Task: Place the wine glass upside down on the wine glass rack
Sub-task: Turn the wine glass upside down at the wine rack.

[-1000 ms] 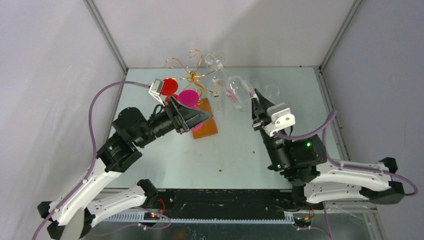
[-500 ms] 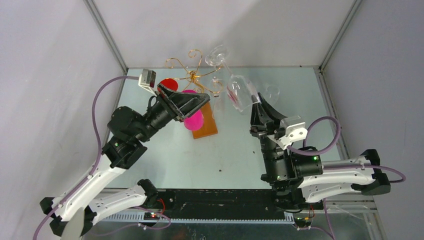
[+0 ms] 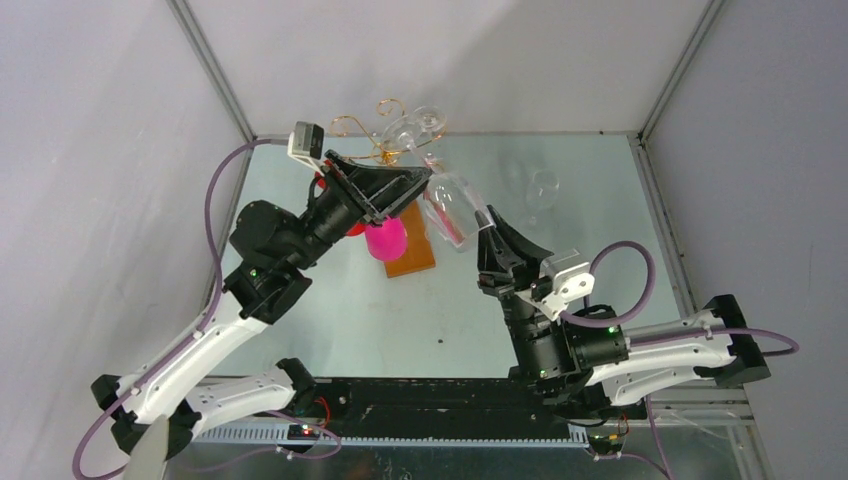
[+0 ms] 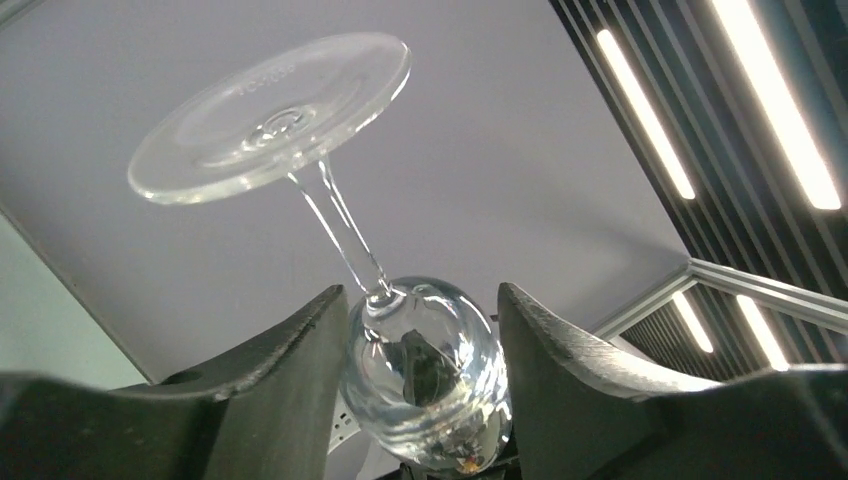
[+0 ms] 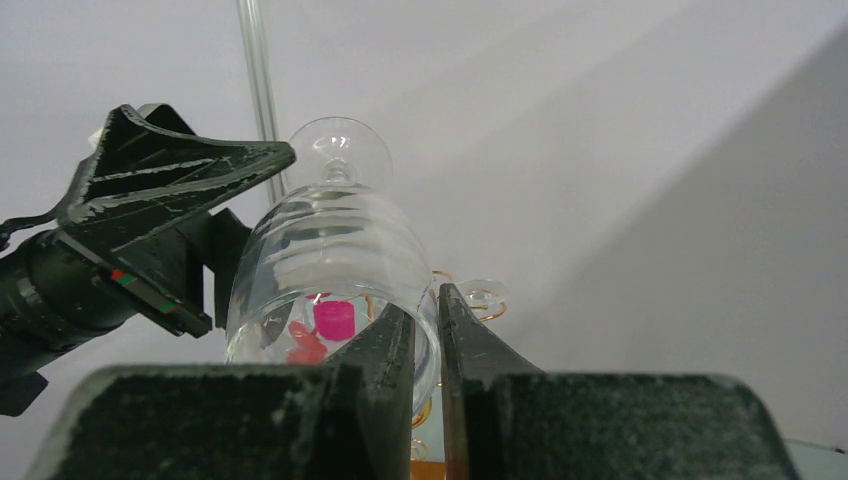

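1. I'm holding the wine glass [image 3: 446, 203] tilted just right of the wine glass rack [image 3: 417, 256], its foot pointing up over the scrolls.
2. The right gripper [image 5: 425, 312] is pinching the rim.
3. The left gripper [image 4: 421, 322] is straddling the bowl; I cannot tell if it is gripping.

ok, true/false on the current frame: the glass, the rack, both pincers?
1. The right pincer pinches the wine glass at its rim. True.
2. The glass's foot points down. False: the glass is tilted, foot uppermost.
3. The left pincer straddles the bowl near the stem. True.
4. The glass hangs on the wine glass rack. False: it is held in the air beside the rack.
5. It is the only glass in view. False: a second clear glass sits farther right.
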Action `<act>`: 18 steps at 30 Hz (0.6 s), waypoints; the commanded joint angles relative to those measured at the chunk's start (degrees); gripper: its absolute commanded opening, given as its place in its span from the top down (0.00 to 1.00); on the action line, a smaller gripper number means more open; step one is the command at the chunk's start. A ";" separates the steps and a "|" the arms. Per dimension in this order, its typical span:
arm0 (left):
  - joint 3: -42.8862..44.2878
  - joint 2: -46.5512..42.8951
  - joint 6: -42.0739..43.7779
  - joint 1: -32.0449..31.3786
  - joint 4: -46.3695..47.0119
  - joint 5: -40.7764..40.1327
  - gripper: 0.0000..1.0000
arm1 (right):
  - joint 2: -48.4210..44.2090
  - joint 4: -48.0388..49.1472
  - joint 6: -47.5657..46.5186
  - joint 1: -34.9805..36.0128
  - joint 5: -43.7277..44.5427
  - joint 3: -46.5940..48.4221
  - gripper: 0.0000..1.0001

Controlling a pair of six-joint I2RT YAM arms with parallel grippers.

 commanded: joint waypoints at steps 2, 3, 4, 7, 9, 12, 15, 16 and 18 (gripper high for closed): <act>1.45 0.54 -1.25 -0.76 4.72 -0.71 0.44 | 0.35 5.21 2.15 0.68 -1.61 0.69 1.00; 1.26 0.36 -1.46 -0.82 5.24 -0.99 0.47 | 0.43 5.21 2.24 0.70 -1.47 0.69 1.00; 0.72 0.27 -1.57 -0.93 5.51 -1.55 0.52 | 0.59 5.14 2.26 0.80 -1.29 0.62 1.00; -0.26 -0.14 -2.09 -1.05 6.86 -2.63 0.58 | 0.80 5.25 2.25 1.09 -1.19 0.60 1.00; -1.18 -0.16 -2.62 -1.15 8.74 -3.39 0.59 | 0.87 5.22 2.22 1.12 -1.28 0.60 1.00; -1.78 0.40 -3.38 -1.28 11.33 -3.11 0.57 | 0.92 5.25 2.03 1.27 -1.57 0.58 1.00; -1.52 1.00 -4.06 -1.34 13.06 -2.37 0.55 | 1.21 5.23 1.86 1.75 -1.99 0.60 1.00; -1.54 1.12 -4.23 -1.33 13.34 -2.20 0.55 | 1.25 5.28 1.86 1.94 -2.14 0.60 1.00; -1.86 1.09 -4.76 -1.32 14.32 -2.33 0.54 | 1.33 5.26 1.88 2.56 -2.71 0.60 1.00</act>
